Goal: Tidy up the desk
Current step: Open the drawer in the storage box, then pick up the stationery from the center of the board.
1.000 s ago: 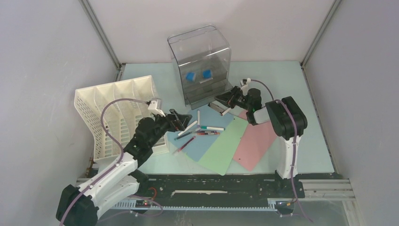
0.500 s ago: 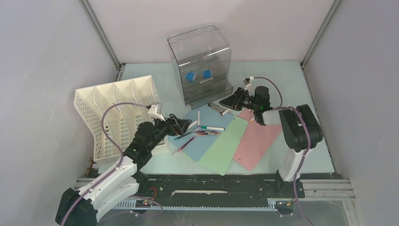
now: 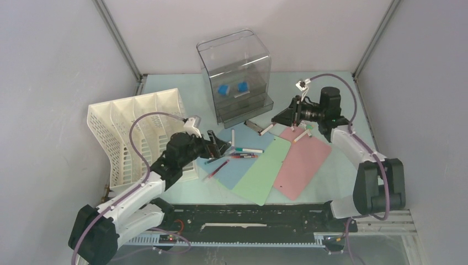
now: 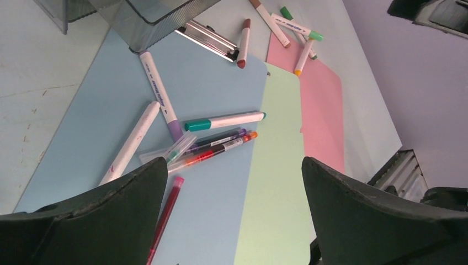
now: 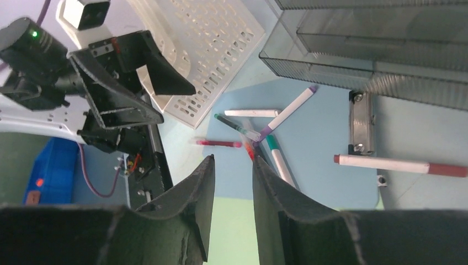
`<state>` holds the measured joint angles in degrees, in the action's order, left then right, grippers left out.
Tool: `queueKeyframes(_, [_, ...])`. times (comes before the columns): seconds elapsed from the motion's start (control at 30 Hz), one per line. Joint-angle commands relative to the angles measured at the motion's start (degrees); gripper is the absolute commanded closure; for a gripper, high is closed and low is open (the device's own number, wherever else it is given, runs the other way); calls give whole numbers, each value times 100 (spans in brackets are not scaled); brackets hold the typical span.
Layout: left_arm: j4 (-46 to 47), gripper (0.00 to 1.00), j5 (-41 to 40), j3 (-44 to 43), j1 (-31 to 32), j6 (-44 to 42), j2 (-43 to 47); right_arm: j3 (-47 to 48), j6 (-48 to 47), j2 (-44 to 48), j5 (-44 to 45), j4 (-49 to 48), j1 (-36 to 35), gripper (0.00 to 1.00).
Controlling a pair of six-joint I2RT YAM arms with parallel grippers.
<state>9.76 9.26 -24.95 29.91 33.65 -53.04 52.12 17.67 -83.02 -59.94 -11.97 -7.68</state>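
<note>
Desk (image 3: pixel 176 83) lies under both grippers. Blue folder (image 3: pixel 240 169), centre, carries scattered pens (image 3: pixel 243 153). Left gripper (image 3: pixel 218 144) hovers at the folder's left edge, jaws wide, empty. Right gripper (image 3: pixel 277 117), far right, jaws narrowly parted, empty.

No lettering can be read in any view. The white marker with a purple cap (image 4: pixel 158 91), lying on the blue sheet (image 4: pixel 221 83), carries a line of dark print along its barrel, too small to make out. The green-capped marker (image 4: pixel 295 26) on the surface (image 4: pixel 33 66) bears similar fine print, and the orange-tipped pen (image 4: pixel 221 146) has a dark label band, both illegible.
</note>
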Motion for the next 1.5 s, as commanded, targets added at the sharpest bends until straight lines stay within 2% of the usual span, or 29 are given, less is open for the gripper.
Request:
queueKeyframes(0.0, [-501, 0, 270, -360, -4, 30, 70, 686, -1934, 442, -635, 2509, 203, 61])
queueKeyframes(0.13, [-1035, 0, -41, -501, 80, -160, 210, 1056, -2674, 630, -904, 3679, 497, 61])
queueKeyframes(0.23, [-1752, 2, -706, -775, 327, -384, 169, 1257, -3049, 790, -980, 4161, 715, 59])
queueKeyframes(0.33, [-2455, 2, -1456, -1158, 759, -641, -27, 1536, -3927, 998, -568, 4936, 796, 56])
queueKeyframes(0.43, [-2760, 3, -1779, -1408, 1132, -743, -232, 1558, -4546, 1233, -150, 5388, 935, 53])
queueKeyframes(0.67, [-3210, 22, -2272, -1773, 1607, -934, -1001, 1563, -4808, 1198, -226, 5647, 1140, 52])
queueKeyframes(0.8, [-3101, 29, -2239, -1824, 1770, -891, -1424, 1563, -4932, 1162, -204, 5746, 1123, 51])
queueKeyframes(1.0, [-3069, 46, -2176, -1911, 1806, -980, -2033, 1560, -4996, 1098, 17, 5776, 935, 51])
queueKeyframes(1.27, [-3068, 56, -2211, -2041, 1805, -1101, -2762, 1564, -5106, 1021, 274, 5801, 619, 51])
queueKeyframes(1.47, [-3215, 59, -2368, -2149, 1818, -1110, -3054, 1564, -5171, 975, 325, 5826, 528, 51])
